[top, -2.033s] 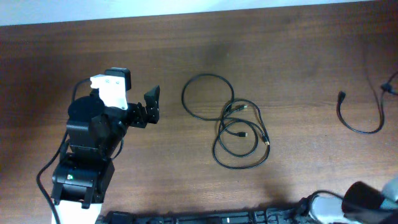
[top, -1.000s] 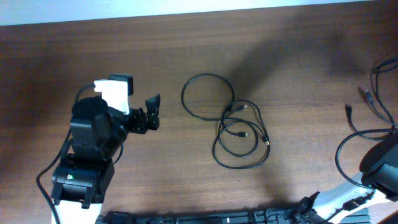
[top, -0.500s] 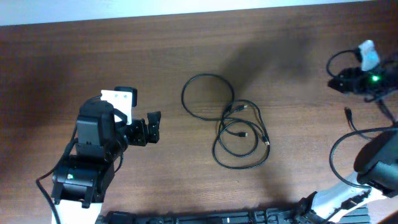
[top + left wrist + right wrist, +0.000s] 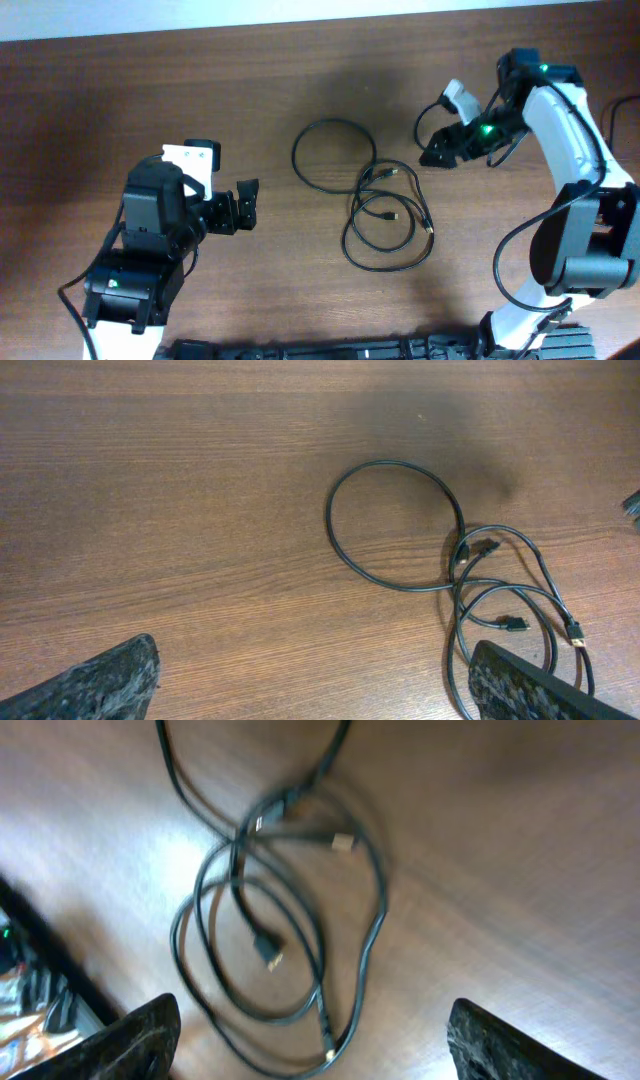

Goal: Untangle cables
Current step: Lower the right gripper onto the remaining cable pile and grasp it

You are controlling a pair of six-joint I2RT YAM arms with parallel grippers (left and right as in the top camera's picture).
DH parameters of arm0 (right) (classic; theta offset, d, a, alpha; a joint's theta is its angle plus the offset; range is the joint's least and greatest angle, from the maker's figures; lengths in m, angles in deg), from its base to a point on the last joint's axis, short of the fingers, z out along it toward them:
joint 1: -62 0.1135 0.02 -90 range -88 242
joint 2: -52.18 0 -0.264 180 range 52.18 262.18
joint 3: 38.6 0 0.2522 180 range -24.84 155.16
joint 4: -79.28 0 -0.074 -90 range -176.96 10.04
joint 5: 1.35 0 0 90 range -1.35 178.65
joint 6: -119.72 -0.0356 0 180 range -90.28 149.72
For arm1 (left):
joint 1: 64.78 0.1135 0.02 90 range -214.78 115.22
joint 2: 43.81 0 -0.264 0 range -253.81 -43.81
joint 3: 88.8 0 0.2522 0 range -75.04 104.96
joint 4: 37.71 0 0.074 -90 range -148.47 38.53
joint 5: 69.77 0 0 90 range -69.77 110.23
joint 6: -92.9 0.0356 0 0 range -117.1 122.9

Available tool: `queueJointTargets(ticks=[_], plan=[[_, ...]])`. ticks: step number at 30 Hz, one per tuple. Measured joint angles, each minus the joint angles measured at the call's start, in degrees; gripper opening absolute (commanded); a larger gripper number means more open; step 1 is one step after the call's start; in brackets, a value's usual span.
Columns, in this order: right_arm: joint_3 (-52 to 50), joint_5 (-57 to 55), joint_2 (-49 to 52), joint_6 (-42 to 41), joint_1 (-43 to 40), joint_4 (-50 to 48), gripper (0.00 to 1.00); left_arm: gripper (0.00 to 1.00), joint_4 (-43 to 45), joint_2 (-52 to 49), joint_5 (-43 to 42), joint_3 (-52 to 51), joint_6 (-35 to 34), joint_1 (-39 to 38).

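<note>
**Black cords lie loose, both grippers empty**

Overhead: the cables (image 4: 372,178) rest on the wooden table (image 4: 300,60) near its middle. Their long axis runs diagonally, from a single ring at upper left to stacked loops at lower right. The left gripper (image 4: 243,200) hangs released, well apart to the left. The right gripper (image 4: 432,157) hovers just beside the bundle's upper right, also holding nothing.

Left wrist: the left gripper (image 4: 315,695) has wide jaws with bare wood between them. The cables (image 4: 460,550) slant toward the lower right, plug ends clustered at the crossing.

Right wrist: blurred, yet the right gripper (image 4: 325,1040) is spread over the cables (image 4: 245,840). My worry is that wide jaws catch several strands together, and with nothing pinning the ring, a pull drags everything and tightens the crossing
</note>
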Motion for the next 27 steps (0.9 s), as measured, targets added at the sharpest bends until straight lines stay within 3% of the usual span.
queueJointTargets(ticks=[7, 16, 22, 27], plan=[[-13.0, -0.22, 0.04, -0.22, 0.28, -8.11, 0.84, 0.99, 0.0, -0.09, 0.0, 0.0, 0.0, 0.0], [-20.39, 0.68, 0.04, -9.31, 0.28, -23.63, 0.81, 0.99, 0.0, -0.11, 0.0, 0.0, 0.0, 0.0], [-24.61, 3.13, -0.94, -10.05, 0.28, -28.98, 0.79, 0.99, -0.02, -0.09, 0.0, 0.0, 0.0, 0.0], [-28.85, 8.63, -1.68, -9.94, 0.28, -35.01, 0.64, 0.99, -0.02, -0.11, 0.0, 0.0, 0.0, 0.0]])
